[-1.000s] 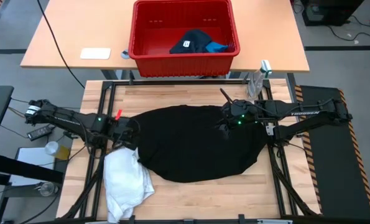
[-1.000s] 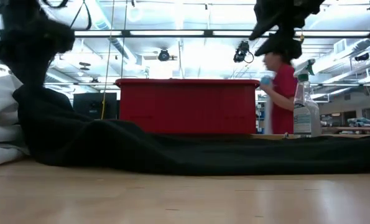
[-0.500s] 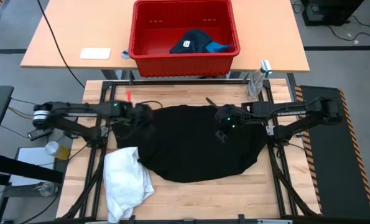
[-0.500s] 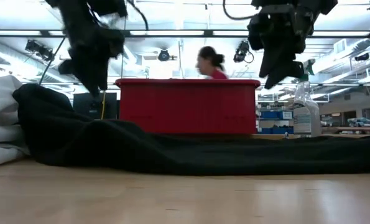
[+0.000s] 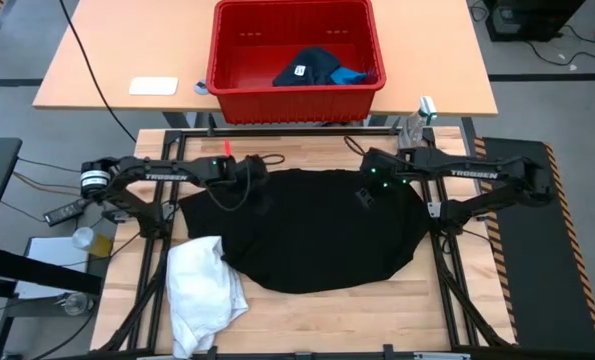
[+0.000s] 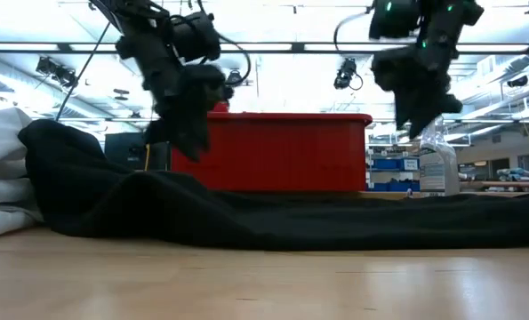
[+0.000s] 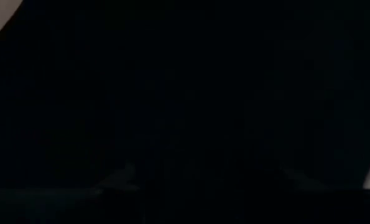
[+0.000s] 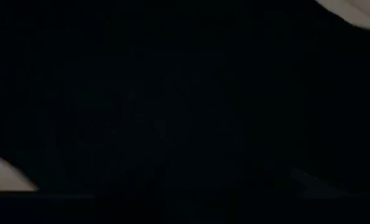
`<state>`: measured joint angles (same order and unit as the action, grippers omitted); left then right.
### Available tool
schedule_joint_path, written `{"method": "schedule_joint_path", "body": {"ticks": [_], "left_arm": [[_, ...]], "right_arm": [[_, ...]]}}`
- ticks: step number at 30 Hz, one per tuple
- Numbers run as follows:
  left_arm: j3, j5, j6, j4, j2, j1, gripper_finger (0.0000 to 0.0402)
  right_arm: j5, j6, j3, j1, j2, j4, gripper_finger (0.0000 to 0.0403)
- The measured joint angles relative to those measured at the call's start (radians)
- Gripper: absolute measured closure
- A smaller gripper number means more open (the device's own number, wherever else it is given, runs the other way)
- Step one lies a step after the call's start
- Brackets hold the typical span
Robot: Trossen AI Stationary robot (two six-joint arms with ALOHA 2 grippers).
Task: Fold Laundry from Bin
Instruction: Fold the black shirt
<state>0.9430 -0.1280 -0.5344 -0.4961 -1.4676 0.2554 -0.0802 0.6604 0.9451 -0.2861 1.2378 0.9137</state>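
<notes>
A crumpled white cloth garment lies at the counter's front left corner. The large black cloth garment is spread mid-counter, its long axis left to right. The left gripper and right gripper hang above its far edge; both are part open. Beyond, the red ribbed plastic bin holds a dark navy garment and a small bright blue one.

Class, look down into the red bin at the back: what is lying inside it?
Inside the red bin lie a dark navy garment with a white tag and a bright blue one beside it. The rest of the floor is bare red. Anything under the garments is covered.
</notes>
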Motion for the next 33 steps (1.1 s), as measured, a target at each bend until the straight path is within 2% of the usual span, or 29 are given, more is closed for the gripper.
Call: {"method": "schedule_joint_path", "body": {"ticks": [2, 4, 6, 8, 11, 14, 18, 23, 29, 33], "left_arm": [[0.001, -0.033, 0.001, 0.061, -0.002, -0.001, 0.0231], [0.001, -0.070, 0.008, 0.080, -0.001, -0.007, 0.0231], [0.001, -0.084, 0.033, 0.061, 0.000, -0.012, 0.0231], [0.001, -0.088, 0.074, 0.039, 0.001, -0.016, 0.0231], [0.001, -0.087, 0.146, 0.021, 0.001, -0.014, 0.0230], [0.001, -0.098, 0.190, 0.028, 0.001, -0.009, 0.0230], [0.001, -0.119, 0.239, -0.031, -0.003, -0.010, 0.0230], [-0.001, -0.092, 0.383, -0.077, -0.039, -0.009, 0.0230], [-0.001, -0.062, 0.476, -0.095, -0.170, 0.018, 0.0230], [0.001, 0.035, 0.504, -0.074, -0.242, 0.029, 0.0230]], "right_arm": [[-0.048, -0.004, 0.000, -0.025, 0.030, 0.072, 0.0214], [-0.141, -0.015, 0.000, -0.028, 0.055, 0.131, 0.0214], [-0.216, -0.035, -0.001, 0.024, 0.071, 0.133, 0.0214], [-0.235, -0.035, -0.001, 0.116, 0.083, 0.096, 0.0215], [-0.162, 0.020, -0.004, 0.267, 0.111, 0.048, 0.0219], [-0.128, 0.138, -0.066, 0.333, 0.136, -0.023, 0.0220], [-0.088, 0.262, -0.152, 0.371, 0.134, -0.214, 0.0221], [0.043, 0.319, -0.192, 0.362, 0.134, -0.215, 0.0223], [0.017, 0.306, -0.216, 0.339, 0.145, -0.163, 0.0224], [0.008, 0.302, -0.217, 0.380, 0.173, -0.151, 0.0227]]}}
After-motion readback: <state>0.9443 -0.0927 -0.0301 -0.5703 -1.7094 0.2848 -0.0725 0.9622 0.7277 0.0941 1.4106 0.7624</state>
